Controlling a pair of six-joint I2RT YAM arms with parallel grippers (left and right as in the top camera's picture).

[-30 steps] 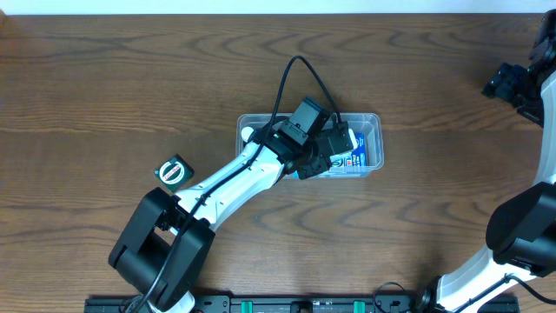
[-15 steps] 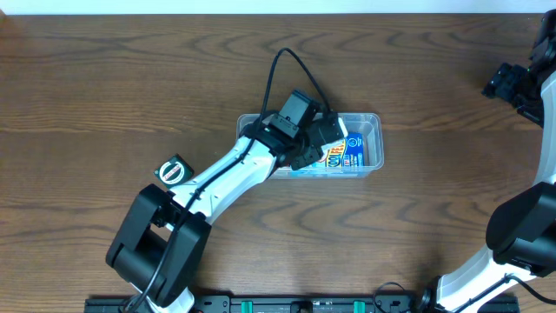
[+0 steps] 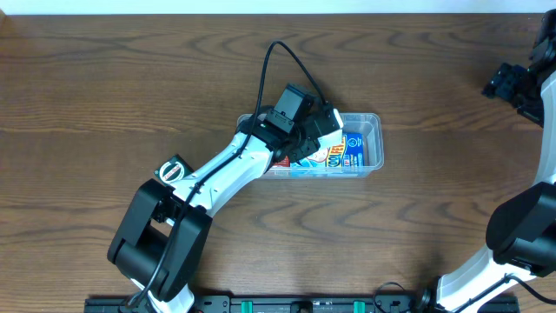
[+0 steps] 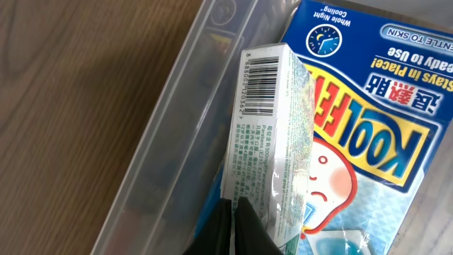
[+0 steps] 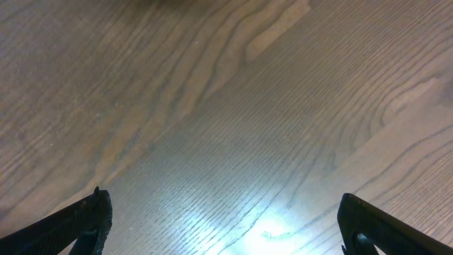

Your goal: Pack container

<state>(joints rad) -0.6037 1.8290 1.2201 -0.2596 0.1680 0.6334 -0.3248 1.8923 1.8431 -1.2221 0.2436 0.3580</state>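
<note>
At the centre of the overhead view: one container (image 3: 374, 130), clear plastic, long side running left to right on the brown wooden surface (image 3: 104, 87). Contents visible: one blue pack (image 3: 352, 155) with printed lettering, lying flat in the right half. The left arm (image 3: 221, 178) rises from the lower left of the frame and ends over the container's left half. The left pincer (image 3: 318, 139) points down inside the rim; its opening cannot be judged in this view. One small dark-green box (image 3: 171, 171) with a white ring on top sits left of centre, just beside the arm and well apart from the container. The right pincer (image 3: 509, 83) is at the upper right edge, far from the container.

Left wrist view: the container wall (image 4: 166, 149) is a clear band running diagonally from top centre to lower left, with the surface (image 4: 64, 85) beyond it at the left. Inside is a white box (image 4: 272, 134) with a barcode and fine print, tilted on edge, its right side overlapping the blue pack (image 4: 375, 99), which fills the right of the frame. Left pincer (image 4: 233, 216), bottom centre: the dark fingers are drawn together with no real gap, tips at the lower end of the white box. Whether they pinch any of it cannot be told.

Right wrist view: the right pincer (image 5: 223, 212) is spread wide, one dark fingertip in each lower corner. It holds nothing, with only the surface (image 5: 212, 106) beneath.
</note>
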